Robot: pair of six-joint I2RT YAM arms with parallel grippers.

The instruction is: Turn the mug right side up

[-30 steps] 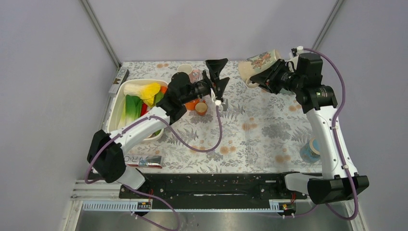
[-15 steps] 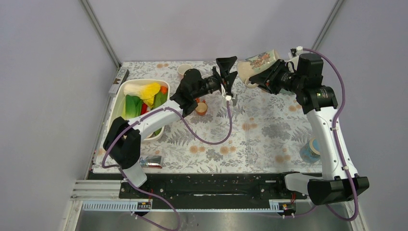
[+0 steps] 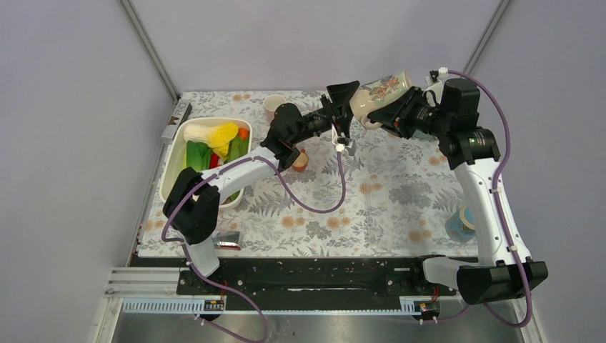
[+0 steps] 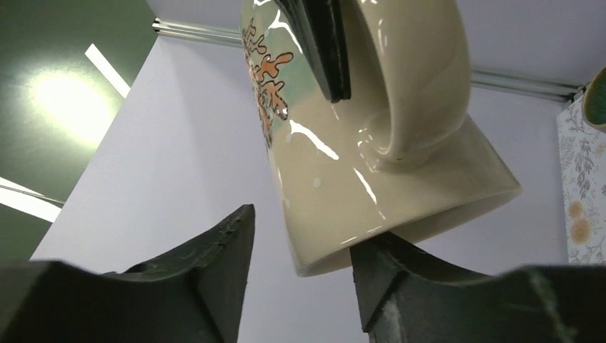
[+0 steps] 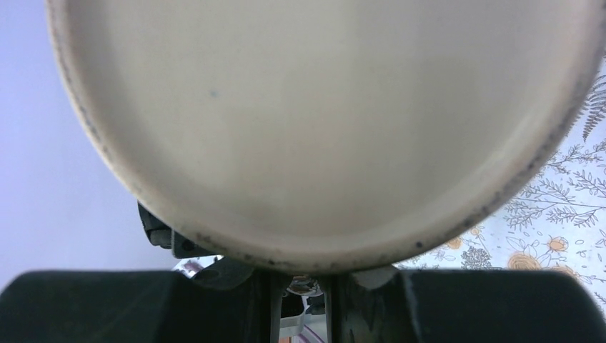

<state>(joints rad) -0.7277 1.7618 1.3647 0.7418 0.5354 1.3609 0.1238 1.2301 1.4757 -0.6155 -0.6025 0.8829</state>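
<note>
The cream mug [image 3: 379, 96] with a floral print hangs in the air over the back of the table, lying roughly on its side, mouth toward the left. My right gripper [image 3: 401, 114] is shut on it at the handle side; one of its black fingers passes through the handle [image 4: 421, 93]. The right wrist view is filled by the mug's base [image 5: 321, 121] above the right gripper [image 5: 300, 293]. My left gripper [image 3: 345, 108] is open at the mug's mouth. It straddles the rim [image 4: 336, 264], one finger [image 4: 400, 279] against the rim, the other finger [image 4: 221, 250] apart from the wall.
A white tub [image 3: 174, 153] of vegetables stands at the left. Small cups [image 3: 274, 104] [image 3: 300, 161] sit near the left arm. A blue cup is at the right edge and a packet [image 3: 227, 241] at the front left.
The left arm swung right from the small cups up to the mug's mouth, and its jaws narrowed. The right gripper kept the mug in place, tilting it slightly.
</note>
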